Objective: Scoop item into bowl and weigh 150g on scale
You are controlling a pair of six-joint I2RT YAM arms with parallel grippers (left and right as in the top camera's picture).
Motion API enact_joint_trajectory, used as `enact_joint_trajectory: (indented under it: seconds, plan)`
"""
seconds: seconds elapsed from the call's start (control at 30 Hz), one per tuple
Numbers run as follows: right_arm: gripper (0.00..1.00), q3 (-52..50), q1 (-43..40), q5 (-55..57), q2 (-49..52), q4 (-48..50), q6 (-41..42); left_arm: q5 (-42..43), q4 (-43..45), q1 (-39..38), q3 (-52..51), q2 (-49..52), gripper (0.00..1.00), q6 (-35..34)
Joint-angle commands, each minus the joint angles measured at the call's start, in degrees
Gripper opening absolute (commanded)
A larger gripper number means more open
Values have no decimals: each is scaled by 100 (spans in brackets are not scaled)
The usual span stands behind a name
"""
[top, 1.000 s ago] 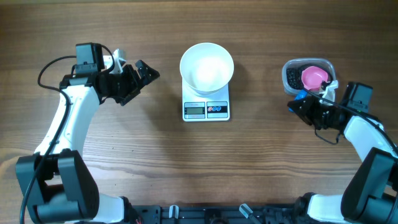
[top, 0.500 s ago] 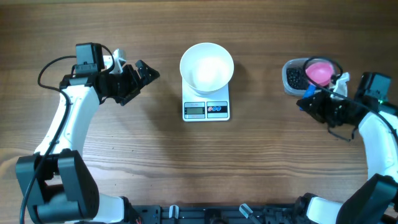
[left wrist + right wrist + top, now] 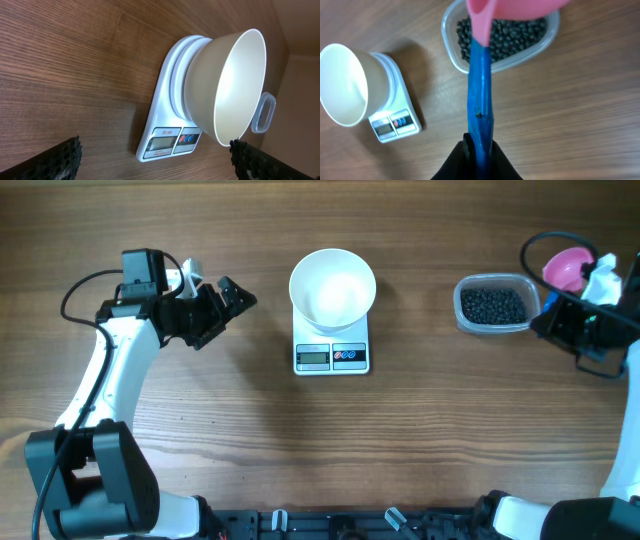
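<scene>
Right claw [image 3: 479, 144] pinches the scoop [image 3: 480, 100] handle, cup clear of the beads [image 3: 515, 35] ahead, poised to dip; left claw [image 3: 156, 162] gapes wide, empty, facing the bowl [image 3: 235, 85].

In the overhead view the right arm [image 3: 600, 330] runs out past the right edge, and the pink scoop [image 3: 565, 268] is too small to tell whether it holds anything. The display of the scale [image 3: 332, 352] is too small to read in every view. In the left wrist view only the dark tips of the left fingers [image 3: 62, 160] show, cut by the lower edge. There the bowl [image 3: 230, 85] hides much of the scale's platform and all but one end of the clear tub [image 3: 263, 112]. In the right wrist view the top edge cuts the scoop, which covers some of the black beads [image 3: 520, 37]. The bottom edge crops the right fingers [image 3: 457, 167] clamping the blue handle [image 3: 480, 100].
</scene>
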Motion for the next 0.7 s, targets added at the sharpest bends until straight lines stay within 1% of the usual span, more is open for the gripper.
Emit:
enact_joint_trajectory:
  seconds: [0.0,0.07,0.17,0.27,0.37,0.5,0.67]
  plan:
    - [4,756,114,610,365,-527,-341,-13,17,11,4,-101,100,111]
    - [4,1108,232,984,662,-940,-415,-15,17,11,4,-101,100,111]
    - [4,1539,448,1121,1156,-1272,-490,-13,17,11,4,-101,100,111]
    - [4,1805,745,1344,1593,-1309,-743,-13,17,11,4,-101,100,111]
    - [4,1904,1088,1989,1950,-1414,-787,-13,17,11,4,-101,100,111]
    - [4,1904,1438,2527,2262,-1700,-999,-13,17,11,4,-101,100,111]
    - [4,1891,1681,3558,2514,-1659,-931,-13,17,11,4,-101,100,111]
